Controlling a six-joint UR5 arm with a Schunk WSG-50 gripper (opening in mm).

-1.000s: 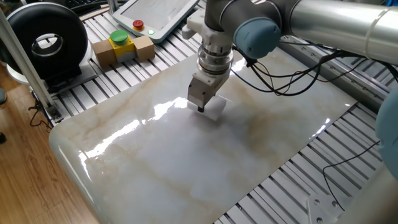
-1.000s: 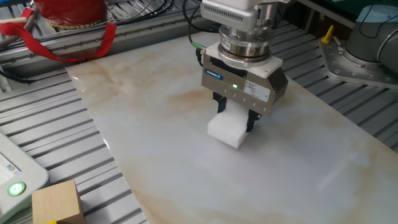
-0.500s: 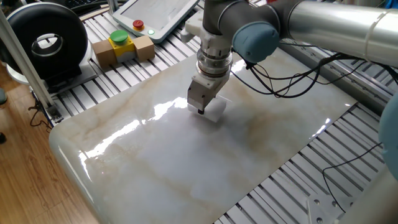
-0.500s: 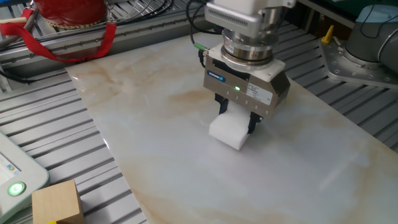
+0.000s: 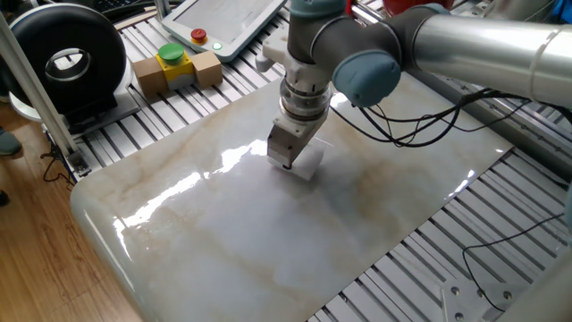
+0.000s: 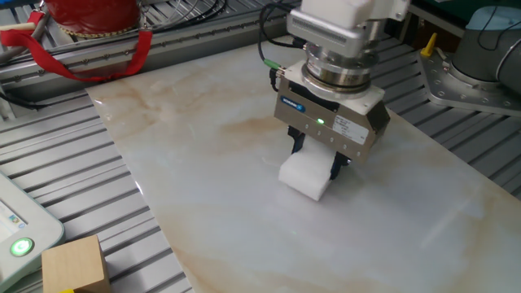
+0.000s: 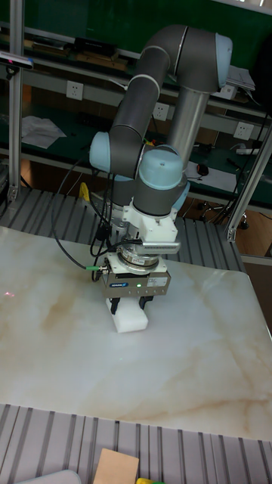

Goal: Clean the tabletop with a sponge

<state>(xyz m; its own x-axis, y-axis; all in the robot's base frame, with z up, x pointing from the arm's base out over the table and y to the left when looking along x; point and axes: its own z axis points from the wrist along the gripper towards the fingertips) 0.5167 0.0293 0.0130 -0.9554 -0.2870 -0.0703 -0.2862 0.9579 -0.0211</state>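
The sponge (image 6: pixel 305 176) (image 7: pixel 129 318) (image 5: pixel 307 164) is a small white foam block pressed flat on the marble tabletop (image 6: pixel 203 187) (image 5: pixel 223 233) (image 7: pixel 68 348), near its middle. My gripper (image 6: pixel 313 167) (image 7: pixel 128 305) (image 5: pixel 293 162) points straight down and is shut on the sponge, its dark fingers (image 6: pixel 297 144) clamping the block's two sides. In the one fixed view the gripper body hides most of the sponge.
Tan cardboard boxes with a yellow-green button (image 5: pixel 176 66) and a pendant with a red button (image 5: pixel 223 22) lie beyond the slab's far corner. A black round device (image 5: pixel 63 63) stands at the left. A red item (image 6: pixel 89 20) sits on the slatted frame (image 6: pixel 65 220). Cables (image 5: pixel 420 116) hang by the arm.
The gripper has slid the sponge a short way across the tabletop, rightward in the other fixed view, and its wrist has turned slightly. The grip is unchanged.
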